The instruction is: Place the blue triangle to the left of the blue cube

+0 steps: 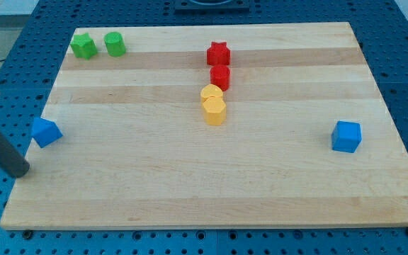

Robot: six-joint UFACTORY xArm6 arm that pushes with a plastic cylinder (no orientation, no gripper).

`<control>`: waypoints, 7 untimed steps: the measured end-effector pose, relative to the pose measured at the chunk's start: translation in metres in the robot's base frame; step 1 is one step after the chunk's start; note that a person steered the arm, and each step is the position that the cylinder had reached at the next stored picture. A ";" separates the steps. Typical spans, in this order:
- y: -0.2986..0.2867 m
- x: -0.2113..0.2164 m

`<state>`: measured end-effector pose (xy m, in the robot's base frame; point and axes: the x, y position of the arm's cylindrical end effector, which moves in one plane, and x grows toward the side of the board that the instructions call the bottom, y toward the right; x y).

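The blue triangle (46, 132) sits at the board's left edge, about mid-height in the view. The blue cube (346, 136) sits far off at the view's right, near the board's right edge. My rod enters from the view's left edge and slants down; my tip (21, 171) rests at the board's left edge, below and a little left of the blue triangle, apart from it.
Two green blocks (83, 46) (115, 44) stand at the board's top left. A red star (218, 53), a red block (220, 76) and two yellow blocks (212, 94) (214, 110) form a column at centre. The wooden board (190, 191) lies on a blue pegboard.
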<state>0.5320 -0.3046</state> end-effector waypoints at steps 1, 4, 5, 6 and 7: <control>0.000 -0.046; 0.166 -0.069; 0.246 -0.069; 0.261 -0.058; 0.299 -0.053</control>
<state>0.4786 -0.0051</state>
